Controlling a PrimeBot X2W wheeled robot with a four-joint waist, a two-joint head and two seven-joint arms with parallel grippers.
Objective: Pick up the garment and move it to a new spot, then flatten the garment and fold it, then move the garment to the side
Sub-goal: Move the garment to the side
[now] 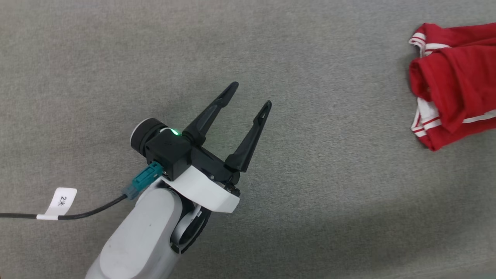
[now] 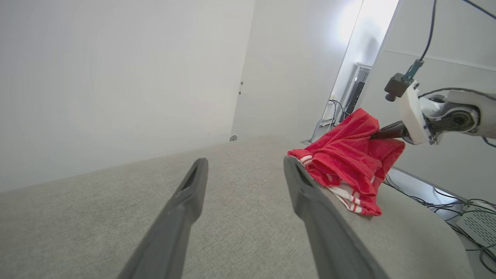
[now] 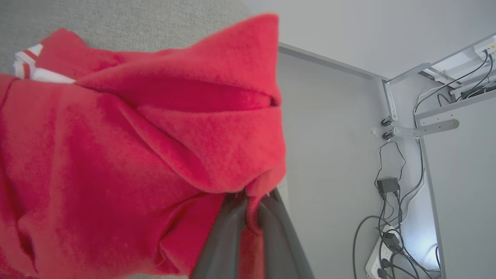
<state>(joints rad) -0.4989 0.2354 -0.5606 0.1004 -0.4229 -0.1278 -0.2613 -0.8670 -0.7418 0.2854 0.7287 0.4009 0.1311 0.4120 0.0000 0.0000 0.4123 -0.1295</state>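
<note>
Right pincer (image 3: 252, 197) clenched on a fold of the bright red fabric garment (image 1: 457, 81), left pincer (image 1: 252, 93) spread wide and empty, well apart, over grey cloth-covered bench (image 1: 310, 58).

White cable tag (image 1: 62, 201) reads "2米".

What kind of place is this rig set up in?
Looks like an indoor lab or test room, not a home: bare white walls, loose cables and a power strip on the floor, and a grey fabric-covered work surface with the red garment on it.
</note>
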